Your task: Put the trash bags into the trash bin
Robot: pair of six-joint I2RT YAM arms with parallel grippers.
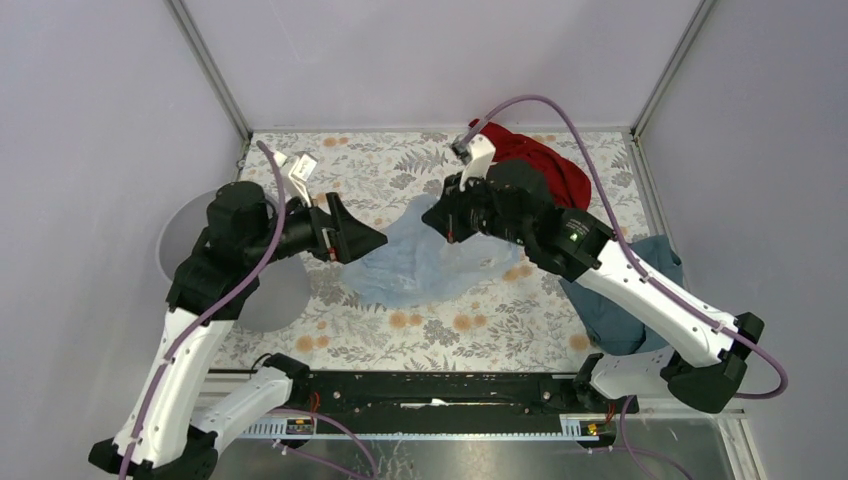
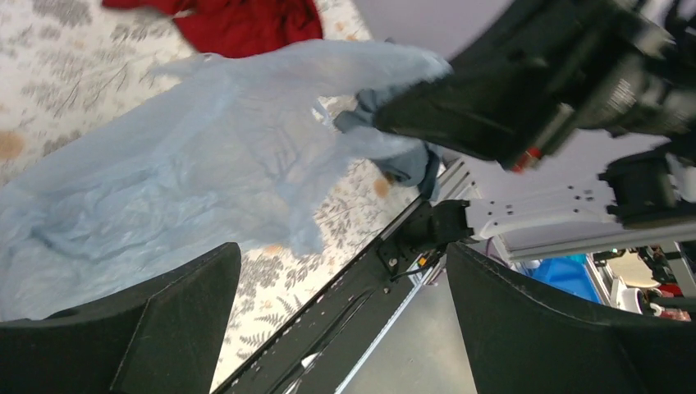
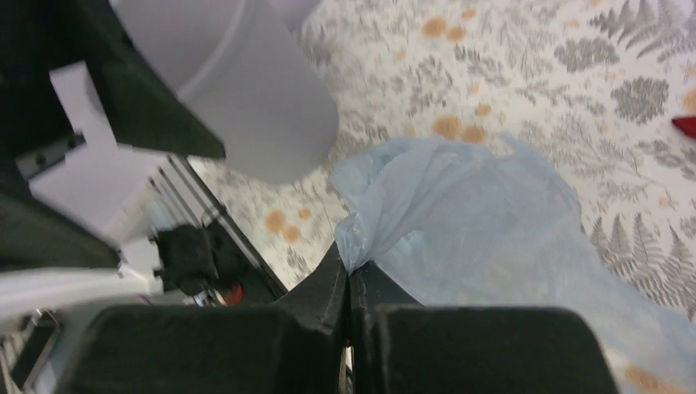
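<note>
The pale-blue trash bag (image 1: 425, 262) hangs crinkled from my right gripper above the floral table between the two arms. My right gripper (image 1: 441, 221) is shut on a bunched corner of the bag (image 3: 484, 222), and the film comes out from between the pressed fingertips of that gripper (image 3: 353, 264). My left gripper (image 1: 366, 241) is open at the bag's left edge, with nothing between its fingers. In the left wrist view the bag (image 2: 189, 164) hangs ahead of the wide-apart gripper (image 2: 341, 275). The light-grey trash bin (image 1: 190, 240) stands at the table's left edge, partly hidden by my left arm. Its wall (image 3: 263, 98) shows at the upper left of the right wrist view.
A red cloth (image 1: 545, 165) lies at the back right, behind my right arm. A dark teal cloth (image 1: 625, 305) lies at the right edge, under that arm. A black rail (image 1: 430, 385) runs along the near table edge. Enclosure walls stand close on three sides.
</note>
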